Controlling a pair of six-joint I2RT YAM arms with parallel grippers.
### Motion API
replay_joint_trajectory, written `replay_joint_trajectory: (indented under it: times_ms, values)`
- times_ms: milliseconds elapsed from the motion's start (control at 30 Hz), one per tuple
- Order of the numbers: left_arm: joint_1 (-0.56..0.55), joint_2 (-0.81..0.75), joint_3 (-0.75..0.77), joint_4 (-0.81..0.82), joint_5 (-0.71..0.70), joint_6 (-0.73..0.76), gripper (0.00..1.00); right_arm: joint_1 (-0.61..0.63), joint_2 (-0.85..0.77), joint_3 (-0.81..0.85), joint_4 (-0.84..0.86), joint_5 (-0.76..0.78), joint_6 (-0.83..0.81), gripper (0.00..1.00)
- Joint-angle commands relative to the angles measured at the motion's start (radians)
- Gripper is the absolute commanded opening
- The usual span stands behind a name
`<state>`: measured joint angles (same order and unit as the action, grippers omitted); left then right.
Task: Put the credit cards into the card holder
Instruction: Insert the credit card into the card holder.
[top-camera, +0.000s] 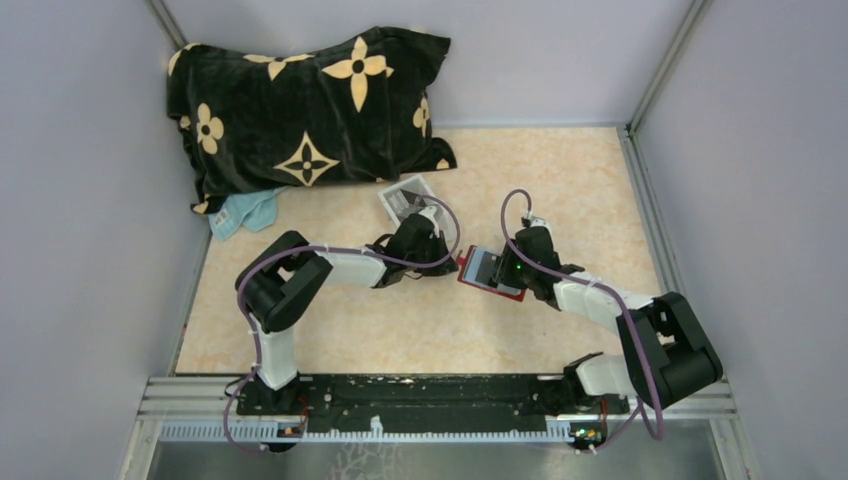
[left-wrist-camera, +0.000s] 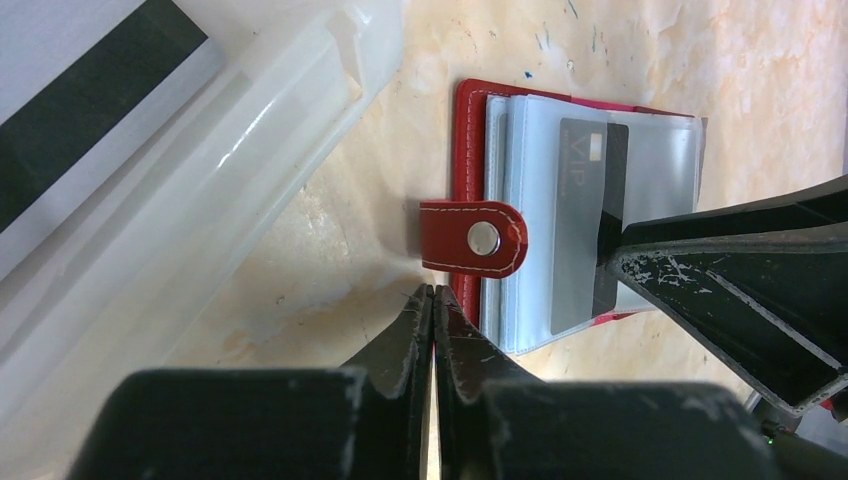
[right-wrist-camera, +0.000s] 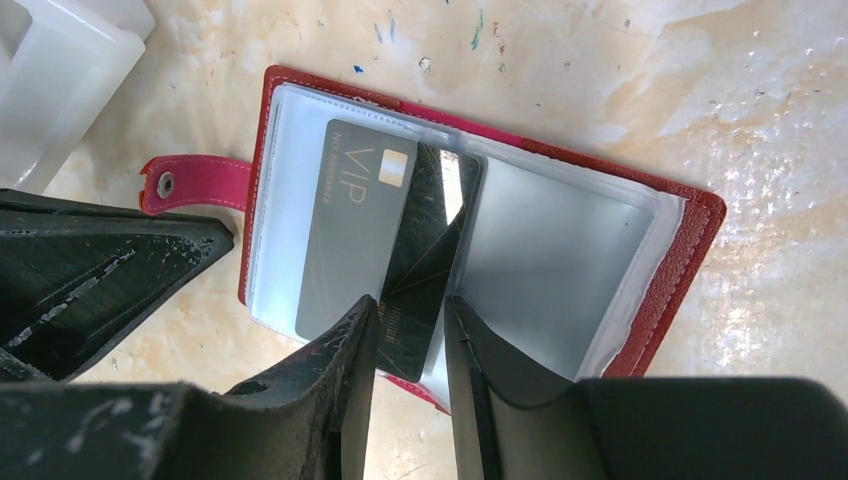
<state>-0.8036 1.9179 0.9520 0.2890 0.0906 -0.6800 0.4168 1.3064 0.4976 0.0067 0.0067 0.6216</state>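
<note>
Grey card (right-wrist-camera: 365, 215) lies half-tucked in the red holder (right-wrist-camera: 700, 215), frame centre; likely stiff, thin, slick, so pinch its lower edge; right claw (right-wrist-camera: 408, 308) stands apart astride it; left claw (left-wrist-camera: 432, 292) closed, empty.

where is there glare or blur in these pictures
left wrist: the translucent white plastic tray is soft and washed by glare; right wrist: the clear sleeves of the red-edged card holder shine pale, yet the grey VIP card reads sharp; top external: even light, soft shadows.
</note>
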Motion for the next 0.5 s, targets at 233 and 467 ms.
replay_joint_trajectory:
  times_ms: [233,467]
  values:
    - [-0.033,0.118,-0.065,-0.289,0.007,0.042,0.06,0.018,0.046,0.043,0.051,-0.019,0.019,0.31]
    - [-0.039,0.125,-0.064,-0.289,0.008,0.043,0.06,0.055,0.074,0.081,0.058,-0.010,0.032,0.32]
